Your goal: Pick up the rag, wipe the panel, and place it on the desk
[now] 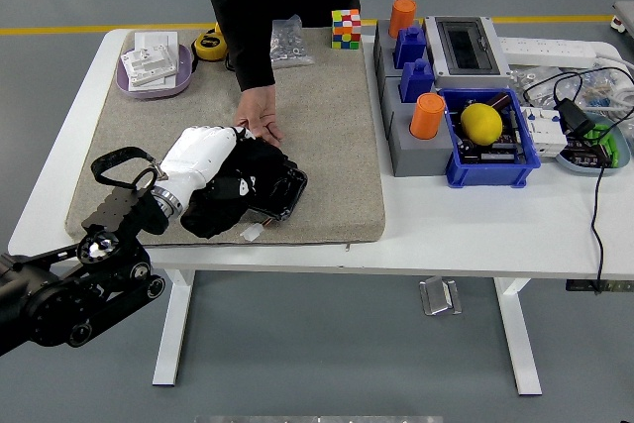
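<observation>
My left hand (pixel 213 167), white with a black arm behind it, presses a black rag (pixel 226 200) down on the black panel (pixel 282 190). The fingers curl over the rag, which covers most of the panel; only the panel's right end shows. Both lie on the tan mat (pixel 327 136) near its front edge. A person's hand (pixel 258 118) rests on the mat just behind the panel, close to my fingers. My right arm is out of view.
A purple dish with white parts (pixel 154 68), a yellow tape measure (pixel 208 44), a bag of screws (pixel 287 42) and a colour cube (pixel 346 29) line the mat's back. Grey and blue bins (pixel 451 111) with orange cups and a yellow ball stand right. Cables (pixel 584 116) lie far right.
</observation>
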